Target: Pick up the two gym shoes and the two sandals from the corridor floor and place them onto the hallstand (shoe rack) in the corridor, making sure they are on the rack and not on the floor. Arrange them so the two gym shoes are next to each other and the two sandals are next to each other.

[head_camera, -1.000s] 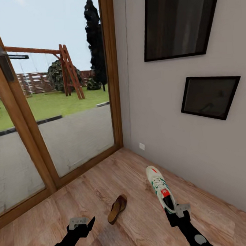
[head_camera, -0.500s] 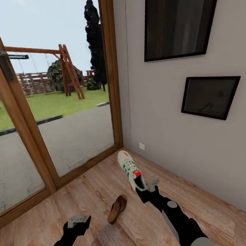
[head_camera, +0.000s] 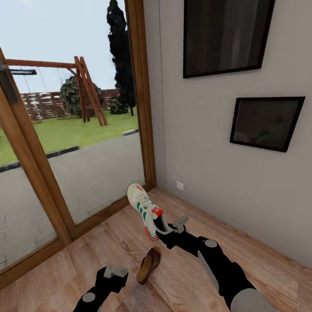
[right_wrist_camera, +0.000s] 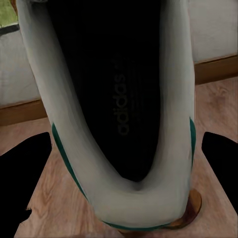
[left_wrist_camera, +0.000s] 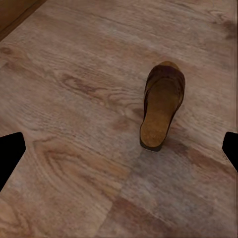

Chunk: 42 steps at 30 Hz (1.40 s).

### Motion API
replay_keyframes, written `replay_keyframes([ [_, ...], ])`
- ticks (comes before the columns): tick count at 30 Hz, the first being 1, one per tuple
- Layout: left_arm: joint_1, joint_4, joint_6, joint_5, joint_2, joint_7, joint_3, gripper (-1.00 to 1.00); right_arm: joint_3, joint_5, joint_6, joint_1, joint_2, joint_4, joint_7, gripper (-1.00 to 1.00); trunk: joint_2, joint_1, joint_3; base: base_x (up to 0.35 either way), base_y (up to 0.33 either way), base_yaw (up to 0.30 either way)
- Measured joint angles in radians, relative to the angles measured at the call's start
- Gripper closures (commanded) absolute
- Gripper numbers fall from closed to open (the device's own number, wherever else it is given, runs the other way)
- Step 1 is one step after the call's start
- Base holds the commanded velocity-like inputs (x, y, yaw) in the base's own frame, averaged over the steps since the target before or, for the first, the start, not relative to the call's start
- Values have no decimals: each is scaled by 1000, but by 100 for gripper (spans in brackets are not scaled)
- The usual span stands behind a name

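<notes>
Right jaws (head_camera: 167,230) were clamped on the heel of the white lace-up shoe with green stripes (head_camera: 145,210), held up off the floor | left jaws (head_camera: 115,272) were apart, flat brown leather sandal (left_wrist_camera: 161,104) on the wood floor (left_wrist_camera: 74,99) just ahead of them | risk: heel-only hold could let the shoe tip and drop.

A tall glazed door (head_camera: 70,134) in a warm brown wooden frame (head_camera: 142,87) stands to the left, with a dark lever handle (head_camera: 10,73) on its stile. Through the glass lie a paved strip (head_camera: 87,174), a green lawn (head_camera: 66,132), a wooden swing frame (head_camera: 84,89) and a dark conifer (head_camera: 120,51) under pale daylight. The adjoining wall (head_camera: 222,170) is plain pale grey, hung with two dark, black-framed pictures (head_camera: 228,27), the smaller one (head_camera: 267,122) lower, and a small white socket (head_camera: 180,185) sits near the skirting. Light brown wood-grain planks (head_camera: 276,278) cover the corridor floor.
</notes>
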Motion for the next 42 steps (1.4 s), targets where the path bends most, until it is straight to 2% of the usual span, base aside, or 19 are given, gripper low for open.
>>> replay_keyframes([
  [6,-1,-1,-7,1,-14,-18,-7,-100,0,0,1,0,2,0,5,100,0,0,0,86,0,0],
  [16,1,0,-6,2,-14,-30,-2,-100,0,1,1,0,6,-1,3,100,0,-1,-3,296,29,-159],
  [21,3,0,-8,3,-13,-30,-3,-100,0,1,1,0,7,-2,3,100,0,0,-3,46,14,-215],
  [36,5,-2,-9,1,-6,-32,-10,-100,-3,0,1,0,6,-4,2,100,0,0,-3,2,1,-11],
  [42,3,-2,-10,2,-11,-33,-8,-100,-4,0,1,0,6,-19,2,100,-42,23,-21,0,0,0],
])
